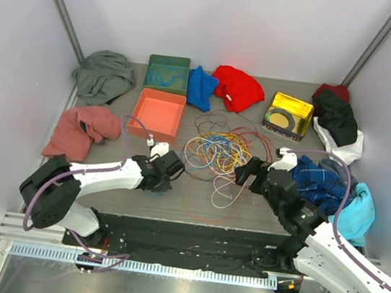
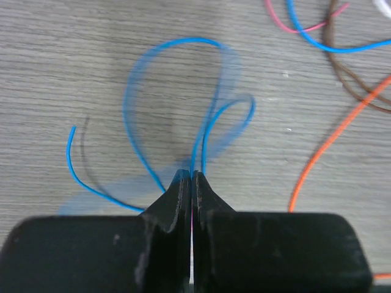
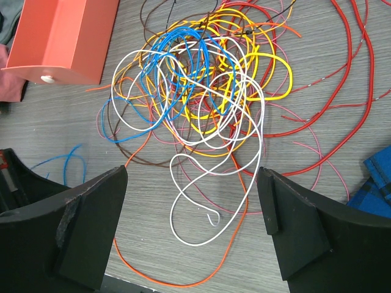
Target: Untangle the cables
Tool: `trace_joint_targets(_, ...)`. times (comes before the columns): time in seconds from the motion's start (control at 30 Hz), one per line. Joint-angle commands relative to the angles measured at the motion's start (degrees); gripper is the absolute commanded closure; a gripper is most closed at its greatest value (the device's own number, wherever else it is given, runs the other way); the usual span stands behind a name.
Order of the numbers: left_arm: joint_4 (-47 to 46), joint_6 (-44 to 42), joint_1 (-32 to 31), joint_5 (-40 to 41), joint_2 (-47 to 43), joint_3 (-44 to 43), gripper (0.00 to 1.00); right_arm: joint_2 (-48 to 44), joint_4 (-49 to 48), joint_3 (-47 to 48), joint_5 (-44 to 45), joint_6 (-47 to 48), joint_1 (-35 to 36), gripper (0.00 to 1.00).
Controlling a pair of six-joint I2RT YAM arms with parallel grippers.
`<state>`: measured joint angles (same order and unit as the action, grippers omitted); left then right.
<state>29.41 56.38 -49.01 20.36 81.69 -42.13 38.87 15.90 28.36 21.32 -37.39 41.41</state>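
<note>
The cables lie tangled in the middle of the table: blue, yellow, orange, red, white and brown loops. My left gripper sits at the tangle's left edge, shut on a thin blue cable whose blurred loops rise from its tips. An orange cable runs past on the right. My right gripper stands wide open at the tangle's near right side, nothing between its fingers. A white cable loop and an orange cable lie on the table below it.
An orange tray, a green box and a yellow tin stand behind the tangle. Cloth garments ring the table: pink, grey, blue, red, plaid blue, teal.
</note>
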Motion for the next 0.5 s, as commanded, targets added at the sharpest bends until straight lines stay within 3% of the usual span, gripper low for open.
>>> trace_joint_targets(0.0, 1.95, -0.74, -0.2, 2.22, -7.76, -4.09, 1.0, -0.82, -0.7, 0.91, 1.09, 0.38, -0.01, 0.04)
trace_joint_targets(0.27, 10.49, -7.42, -0.2, 12.06, -17.96, -19.2, 1.0, -1.08, -1.13, 1.26, 0.83, 0.38, -0.01, 0.04)
trace_joint_targets(0.47, 6.46, -18.13, 2.07, 18.4, -14.47, -33.35, 1.0, -0.82, -1.57, 1.35, 0.74, 0.82, -0.01, 0.04)
